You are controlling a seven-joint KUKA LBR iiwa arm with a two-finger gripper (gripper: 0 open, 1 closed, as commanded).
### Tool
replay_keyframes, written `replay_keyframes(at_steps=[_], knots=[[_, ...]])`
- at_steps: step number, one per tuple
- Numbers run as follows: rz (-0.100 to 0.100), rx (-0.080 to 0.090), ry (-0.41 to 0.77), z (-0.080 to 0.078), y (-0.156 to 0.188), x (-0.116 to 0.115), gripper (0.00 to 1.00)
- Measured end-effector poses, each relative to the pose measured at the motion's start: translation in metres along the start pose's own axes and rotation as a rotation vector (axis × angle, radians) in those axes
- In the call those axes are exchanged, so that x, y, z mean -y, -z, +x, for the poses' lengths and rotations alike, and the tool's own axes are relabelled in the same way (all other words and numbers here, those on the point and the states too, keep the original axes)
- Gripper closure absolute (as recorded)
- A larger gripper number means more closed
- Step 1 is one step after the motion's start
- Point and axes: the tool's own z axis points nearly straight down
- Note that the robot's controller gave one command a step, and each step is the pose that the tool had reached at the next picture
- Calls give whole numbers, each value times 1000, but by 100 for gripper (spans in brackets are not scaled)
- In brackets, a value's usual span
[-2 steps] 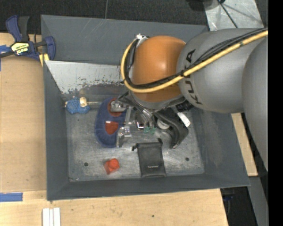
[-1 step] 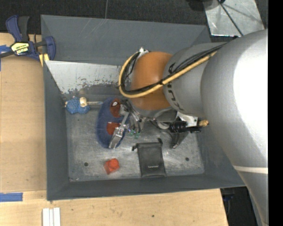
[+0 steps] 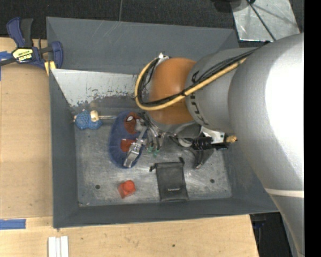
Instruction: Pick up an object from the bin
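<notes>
— Start at the left of the bin [image 3: 64,159]. What lies there?

— Near the back-left corner of the floor, a small blue knobbly thing [image 3: 83,121], with a pale peg [image 3: 94,115] touching its right side. Both are close to the next thing along.

— And next along?

— A blue rounded thing [image 3: 115,142], rather like a shallow bowl or cap, left of the floor's middle. A red-brown piece [image 3: 130,123] sits at its upper edge and another reddish piece on its middle. In front of it, near the front wall, a small red lump [image 3: 127,188] lies by itself.

— Where is the pincer?

— The pincer [image 3: 132,155] is down at the right-hand edge of the blue rounded thing, low over it or touching it; which, I cannot tell. Nor can I tell whether it is apart or together, or clamped on anything: the metal there is too tangled to read.

— Further right?

— A flat black case [image 3: 172,181] lies near the front wall, just right of the pincer. Behind and right of it lies a black clip-like thing [image 3: 203,150] with a white patch. Above them the wrist's orange cover [image 3: 168,87], wrapped with cables, and the grey arm [image 3: 257,100] reach in from the right.
</notes>
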Motion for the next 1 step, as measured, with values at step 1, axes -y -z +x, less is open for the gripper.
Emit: replay_keyframes(at_steps=[1], knots=[[7, 1, 40, -10, 140, -3, 100]])
